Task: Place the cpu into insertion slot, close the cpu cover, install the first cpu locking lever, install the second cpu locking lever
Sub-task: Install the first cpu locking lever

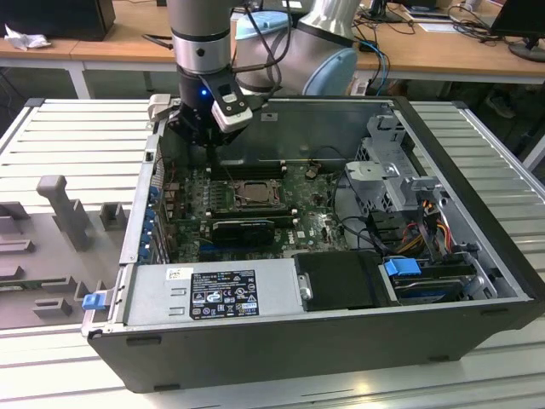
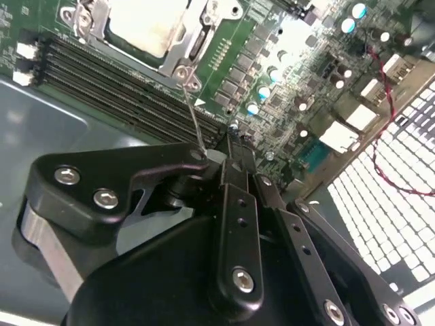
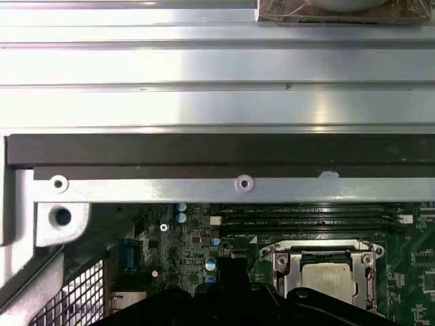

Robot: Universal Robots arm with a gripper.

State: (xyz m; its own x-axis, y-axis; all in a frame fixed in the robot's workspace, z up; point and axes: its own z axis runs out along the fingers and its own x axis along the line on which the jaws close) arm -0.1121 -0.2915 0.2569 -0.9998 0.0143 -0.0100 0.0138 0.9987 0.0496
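Black pincer (image 2: 234,139): hanging low inside the case, just over the green board and beside the socket; it is shut.
Wire lever (image 2: 193,112): standing up from a corner of the socket and reaching toward the pincer's black linkage; whether the two are touching cannot be told.
Socket (image 1: 255,194): sitting mid-board and holding the chip.
Chip (image 3: 327,278): lying flat in the socket as a pale silver square.
Cover frame (image 2: 196,42): lying around the chip, with the chip showing through its cut-out.
Memory slots (image 2: 115,95): running as long black strips between the socket and the case wall.
Board (image 3: 421,272): lying green on the floor of the case.
Case (image 1: 281,345): lying open-sided on the table (image 1: 68,128) and holding the board, a grey power box (image 1: 213,294) and bundled cables (image 1: 426,226).
Arm (image 1: 202,34): reaching straight down into the far corner of the case, toward the exterior view's left.
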